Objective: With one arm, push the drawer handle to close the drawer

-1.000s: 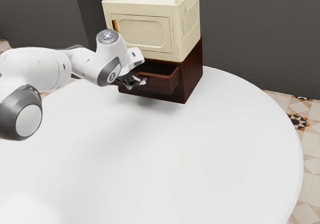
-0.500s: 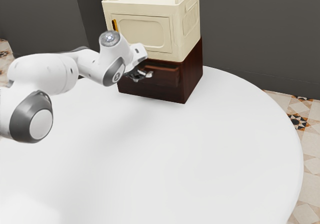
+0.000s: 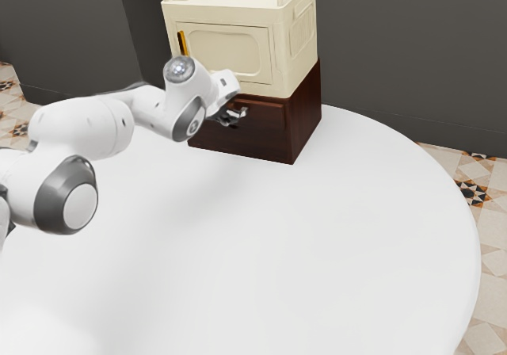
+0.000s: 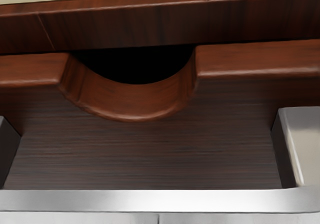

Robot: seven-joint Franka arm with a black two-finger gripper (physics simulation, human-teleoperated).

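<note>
Black claw (image 3: 234, 115): right at your drawer (image 3: 261, 131), can't tell if it's clenched or released
Scooped notch (image 4: 150, 200): on the drawer front, near your claw
Drawer: pretty much flush in your brown wooden base (image 3: 307, 117)
Cream cabinet (image 3: 295, 58): stacked on top

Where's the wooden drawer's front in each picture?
Exterior view: the drawer front is above centre, below the cream box, partly behind the pincer.
Wrist view: the drawer front crosses the middle, its scooped notch facing the cabinet's rim.
Shared landmark: the cream box, beyond that rim.

Drawer front (image 4: 145, 151) solid exc. notch (image 4: 135, 99)
</note>
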